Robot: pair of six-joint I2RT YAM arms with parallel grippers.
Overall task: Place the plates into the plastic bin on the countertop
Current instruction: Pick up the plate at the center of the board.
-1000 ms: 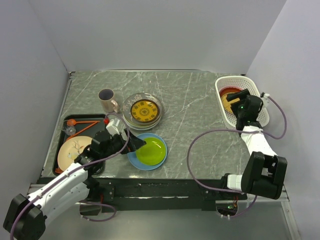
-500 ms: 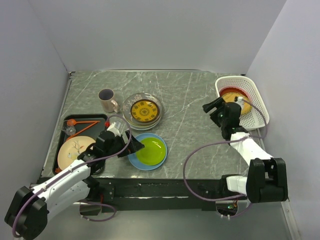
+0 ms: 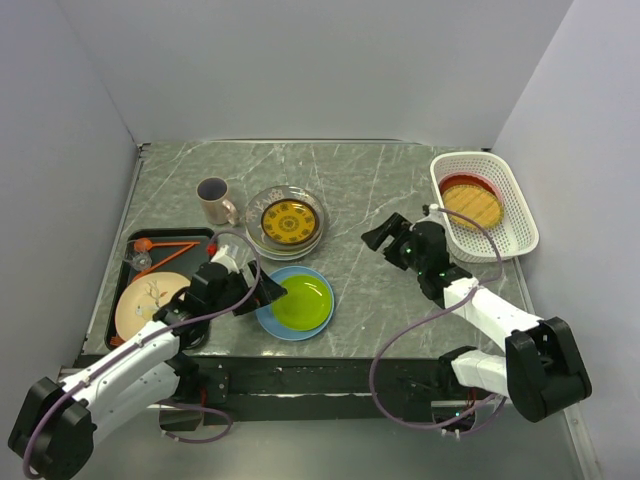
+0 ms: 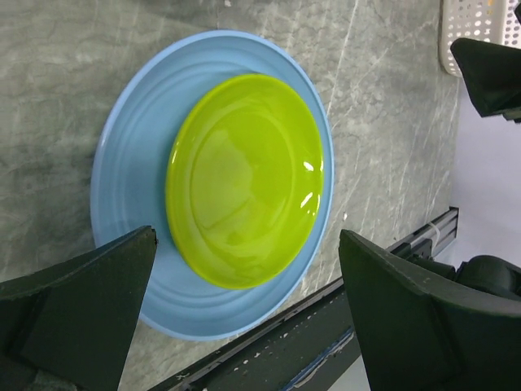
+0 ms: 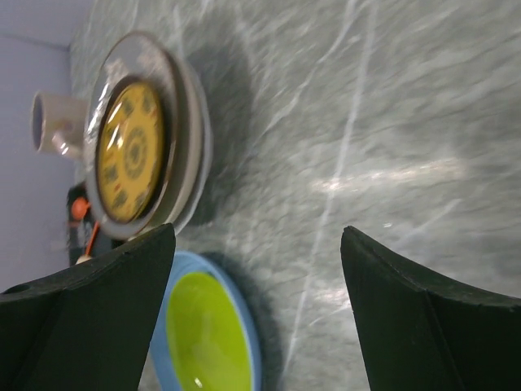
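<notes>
Plastic bin (image 3: 521,216): set at the far right corner of the countertop (image 3: 370,180). Two plates are seen inside it, a yellow-orange plate (image 3: 473,206) lying on a red plate (image 3: 451,184), of which only the rim shows.

Black tray (image 3: 180,233): set at the near left edge. A beige plate with a branch motif (image 3: 146,299) and some orange utensils (image 3: 166,247) are held in it.

Outside the bin: a stack of plates (image 3: 252,232) is located near the centre, topped by a clear glass plate carrying a yellow-patterned plate (image 3: 289,219). A beige mug (image 3: 214,201) stands just to the left of the stack. A green plate (image 3: 303,301) is nested on a blue plate (image 3: 267,319) at the near edge, in front of the stack.

Left gripper (image 3: 267,290): jaws held wide apart at the left rim of the blue plate, nothing clamped. In the left wrist view both fingers flank the green and blue pair.

Right gripper (image 3: 384,236): jaws apart and empty, held over bare countertop between the stack and the bin.
</notes>
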